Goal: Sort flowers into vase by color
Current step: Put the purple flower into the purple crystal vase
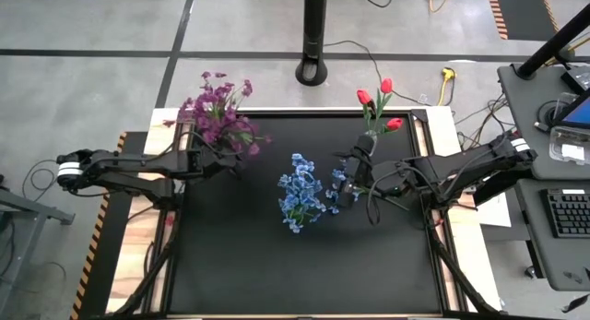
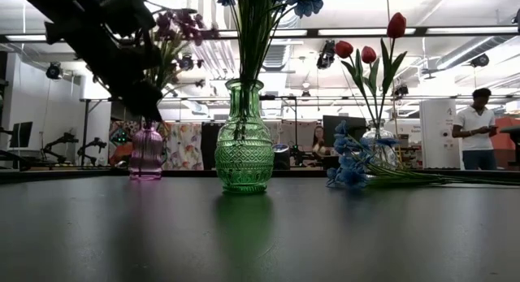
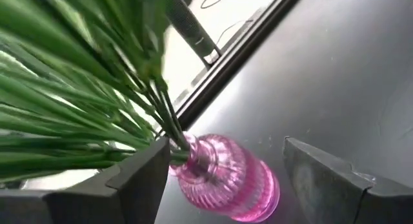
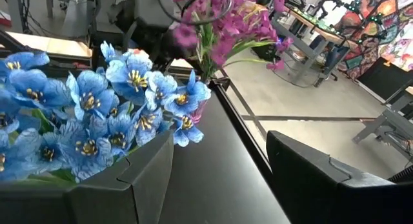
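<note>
The right gripper is held open beside the blue flowers; the green vase just ahead could be toppled by a careless approach.

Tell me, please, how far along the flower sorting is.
Mostly done: purple flowers stand in the pink vase, red tulips in the clear vase, blue flowers in the green vase. Nothing is gripped: the left gripper is open at the pink vase, the right gripper open beside blue blossoms. Left: one blue stem lying on the table.
</note>
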